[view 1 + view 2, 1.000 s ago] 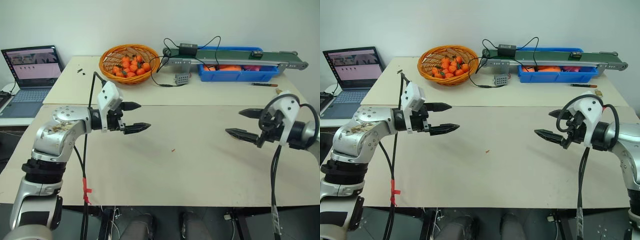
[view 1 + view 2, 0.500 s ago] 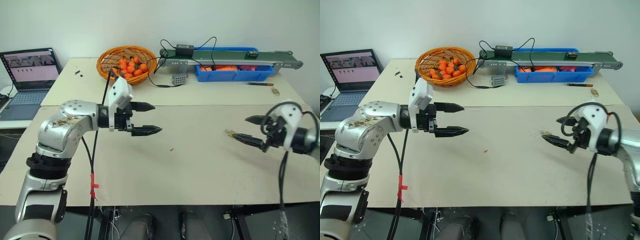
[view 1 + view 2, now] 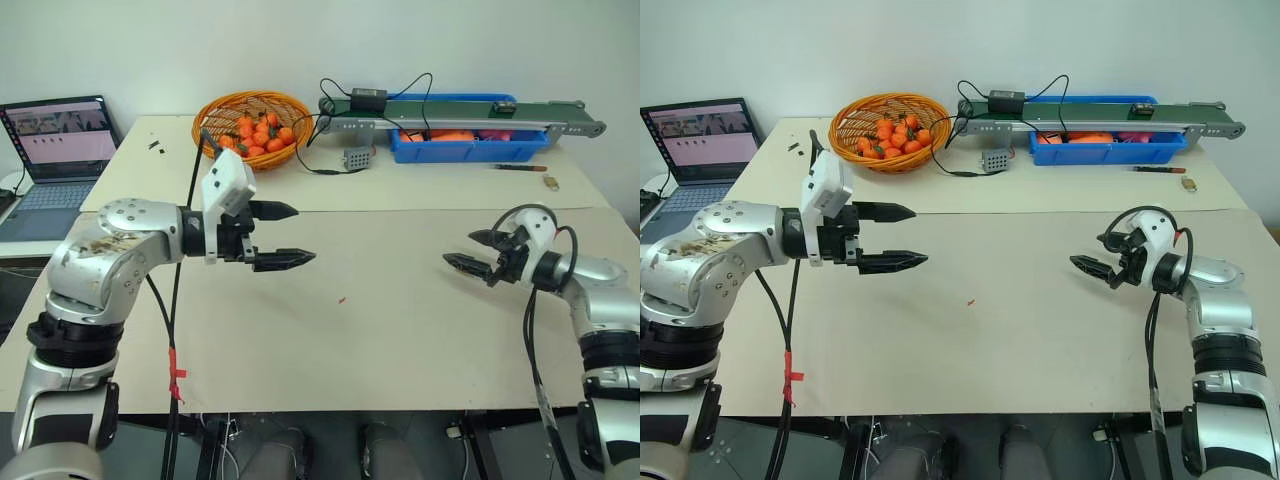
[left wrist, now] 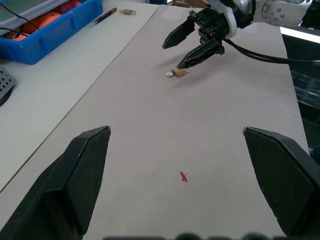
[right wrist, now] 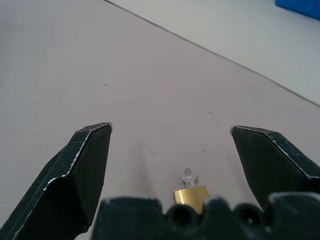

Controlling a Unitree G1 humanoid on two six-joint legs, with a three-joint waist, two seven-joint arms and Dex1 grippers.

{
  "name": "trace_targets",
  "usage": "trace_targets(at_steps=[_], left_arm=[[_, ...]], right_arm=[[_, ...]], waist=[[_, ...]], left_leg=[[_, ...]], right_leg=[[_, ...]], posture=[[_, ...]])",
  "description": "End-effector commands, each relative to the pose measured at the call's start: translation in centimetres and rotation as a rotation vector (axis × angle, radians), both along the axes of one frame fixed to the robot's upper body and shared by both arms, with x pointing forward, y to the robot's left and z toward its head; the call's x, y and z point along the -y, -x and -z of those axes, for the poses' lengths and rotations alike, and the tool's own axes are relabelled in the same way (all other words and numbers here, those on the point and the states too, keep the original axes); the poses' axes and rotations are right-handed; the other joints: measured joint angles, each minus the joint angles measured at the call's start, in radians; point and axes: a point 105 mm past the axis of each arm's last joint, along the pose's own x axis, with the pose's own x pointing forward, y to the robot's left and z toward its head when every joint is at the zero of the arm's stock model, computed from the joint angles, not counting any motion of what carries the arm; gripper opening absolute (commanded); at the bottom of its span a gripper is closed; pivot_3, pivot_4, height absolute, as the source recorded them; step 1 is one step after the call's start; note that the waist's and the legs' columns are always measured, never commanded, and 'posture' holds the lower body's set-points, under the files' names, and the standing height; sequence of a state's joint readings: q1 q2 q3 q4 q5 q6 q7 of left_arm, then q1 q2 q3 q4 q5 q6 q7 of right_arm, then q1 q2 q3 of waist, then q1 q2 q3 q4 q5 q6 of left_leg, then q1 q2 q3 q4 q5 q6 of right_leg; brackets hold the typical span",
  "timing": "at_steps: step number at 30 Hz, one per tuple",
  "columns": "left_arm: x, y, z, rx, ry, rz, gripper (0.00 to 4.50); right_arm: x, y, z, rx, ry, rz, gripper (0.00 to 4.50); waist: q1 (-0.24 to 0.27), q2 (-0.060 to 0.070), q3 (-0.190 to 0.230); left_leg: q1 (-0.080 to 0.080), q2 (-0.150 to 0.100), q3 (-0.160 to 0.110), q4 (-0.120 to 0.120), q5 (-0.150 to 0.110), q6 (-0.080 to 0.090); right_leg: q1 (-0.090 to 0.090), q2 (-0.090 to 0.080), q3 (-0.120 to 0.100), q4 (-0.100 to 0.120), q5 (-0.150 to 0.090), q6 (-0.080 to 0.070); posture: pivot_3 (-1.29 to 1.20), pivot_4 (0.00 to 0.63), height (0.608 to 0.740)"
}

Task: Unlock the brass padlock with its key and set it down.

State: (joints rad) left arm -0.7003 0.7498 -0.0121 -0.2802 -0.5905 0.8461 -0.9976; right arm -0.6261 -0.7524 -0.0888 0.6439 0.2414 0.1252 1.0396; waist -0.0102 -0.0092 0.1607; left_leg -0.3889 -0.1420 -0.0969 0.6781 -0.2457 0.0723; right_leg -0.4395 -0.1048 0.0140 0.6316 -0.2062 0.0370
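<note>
Right wrist view: brass padlock (image 5: 190, 194) and key (image 5: 187, 175), no readable writing.

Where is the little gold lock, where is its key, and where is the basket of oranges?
brass padlock (image 5: 190, 195), right wrist view, on its gold body.
key (image 5: 187, 174), right wrist view, on its round silvery head, sticking out of the lock.
basket (image 3: 216, 108), left eye view, on its woven orange rim.

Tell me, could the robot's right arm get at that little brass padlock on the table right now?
Probably yes. The brass padlock, with the key sticking out of it, lies on the bare table between the open fingers of the right tool, and nothing stands in between.
</note>
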Motion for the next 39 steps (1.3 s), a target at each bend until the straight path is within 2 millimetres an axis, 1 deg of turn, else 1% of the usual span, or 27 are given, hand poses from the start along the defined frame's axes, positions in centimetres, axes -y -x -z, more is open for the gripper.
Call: trace_targets(at_steps=[1,4,6,12,21,22,24,27,28,29,30,31,32,37,39], left_arm=[[-0.4,0.6,-1.4,0.06,0.011,-0.01,4.5],[-0.5,0.5,-1.5,0.064,0.016,-0.028,4.5],[-0.4,0.5,-1.4,0.066,0.016,-0.033,4.5],[-0.5,0.4,-1.5,0.073,0.021,-0.047,4.5],[-0.7,-0.1,-1.8,0.103,0.032,-0.082,4.5],[-0.7,-0.2,-1.8,0.104,0.033,-0.084,4.5],[-0.7,-0.2,-1.8,0.108,0.034,-0.089,4.5],[-0.7,-0.3,-1.8,0.109,0.037,-0.093,4.5],[-0.8,-0.3,-1.9,0.109,0.038,-0.094,4.5],[-0.8,-0.3,-1.9,0.11,0.039,-0.097,4.5],[-0.9,-0.3,-1.9,0.111,0.041,-0.1,4.5],[-0.9,-0.4,-2.0,0.111,0.045,-0.102,4.5],[-0.9,-0.4,-2.1,0.113,0.046,-0.103,4.5],[-1.0,-0.4,-2.1,0.108,0.051,-0.103,4.5],[-1.1,-0.5,-2.0,0.106,0.05,-0.104,4.5]], right_arm=[[0.2,-0.4,-0.8,0.042,0.037,-0.014,4.46],[1.0,-0.6,0.7,-0.022,0.099,0.011,4.46],[1.4,-0.8,1.0,-0.042,0.117,0.03,4.46],[2.6,-0.9,1.6,-0.08,0.167,0.061,4.46],[3.4,-0.8,2.3,-0.122,0.187,0.083,4.46],[3.5,-0.8,2.3,-0.124,0.189,0.084,3.95],[3.5,-0.8,2.3,-0.126,0.188,0.087,3.51],[3.3,-0.9,2.5,-0.132,0.187,0.083,2.36],[3.2,-1.0,2.6,-0.135,0.188,0.081,2.02],[3.2,-1.0,2.7,-0.137,0.19,0.079,1.78],[3.1,-1.0,2.8,-0.137,0.192,0.076,1.28],[2.9,-1.1,2.8,-0.138,0.192,0.073,1.03],[2.8,-1.1,2.8,-0.137,0.192,0.07,0.87],[2.3,-1.1,2.8,-0.126,0.21,0.045,0.88],[2.1,-1.2,2.4,-0.106,0.221,0.034,0.88]], waist=[[-0.001,0.0,0.0],[-0.002,0.0,0.0],[-0.002,0.0,0.0],[-0.004,0.0,0.0],[-0.004,0.0,0.0],[-0.004,0.0,0.0],[-0.004,0.0,0.0],[-0.004,0.0,0.0],[-0.004,0.0,0.0],[-0.004,0.0,0.0],[-0.004,0.0,0.0],[-0.004,0.0,0.0],[-0.004,0.0,0.0],[-0.005,0.0,0.0],[-0.005,0.0,0.0]], left_leg=[[0.0,0.0,0.0,0.0,0.0,0.0],[0.0,0.0,0.0,0.0,0.0,0.0],[0.0,0.0,0.0,0.0,0.0,0.0],[0.0,0.0,0.0,0.0,0.0,0.0],[0.0,0.0,0.0,0.0,0.0,0.0],[0.0,0.0,0.0,0.0,0.0,0.0],[0.0,0.0,0.0,0.0,0.0,0.0],[0.0,0.0,0.0,0.0,0.0,0.0],[0.0,0.0,0.0,0.0,0.0,0.0],[0.0,0.0,0.0,0.0,0.0,0.0],[0.0,0.0,0.0,0.0,0.0,0.0],[0.0,0.0,0.0,0.0,0.0,0.0],[0.0,0.0,0.0,0.0,0.0,0.0],[0.001,0.0,0.0,0.0,0.0,0.0],[0.001,0.0,0.0,0.0,0.0,0.0]], right_leg=[[0.0,0.0,0.0,0.0,0.0,0.0],[0.0,0.0,0.0,0.0,0.0,0.0],[0.0,0.0,0.0,0.0,0.0,0.0],[0.0,0.0,0.0,0.0,0.0,0.0],[0.0,0.0,0.0,0.0,0.0,0.0],[0.0,0.0,0.0,0.0,0.0,0.0],[0.001,0.0,0.001,0.0,0.0,0.0],[0.001,0.0,0.001,0.0,0.0,0.0],[0.001,0.0,0.001,0.0,0.0,0.0],[0.001,0.0,0.001,0.0,0.0,0.0],[0.001,0.0,0.001,0.0,0.0,0.0],[0.001,0.0,0.001,0.0,0.0,0.0],[0.001,0.0,0.001,0.0,0.0,0.0],[0.001,0.0,0.001,0.0,0.0,0.0],[0.001,0.0,0.001,0.0,0.0,0.0]], posture=[[0.0,0.15,0.74],[0.0,0.15,0.74],[0.0,0.15,0.74],[0.0,0.15,0.74],[0.0,0.15,0.74],[0.0,0.15,0.74],[0.0,0.15,0.74],[0.0,0.15,0.74],[0.0,0.15,0.74],[0.0,0.15,0.74],[0.0,0.15,0.74],[0.0,0.15,0.74],[0.0,0.15,0.74],[0.0,0.15,0.74],[0.0,0.15,0.74]])
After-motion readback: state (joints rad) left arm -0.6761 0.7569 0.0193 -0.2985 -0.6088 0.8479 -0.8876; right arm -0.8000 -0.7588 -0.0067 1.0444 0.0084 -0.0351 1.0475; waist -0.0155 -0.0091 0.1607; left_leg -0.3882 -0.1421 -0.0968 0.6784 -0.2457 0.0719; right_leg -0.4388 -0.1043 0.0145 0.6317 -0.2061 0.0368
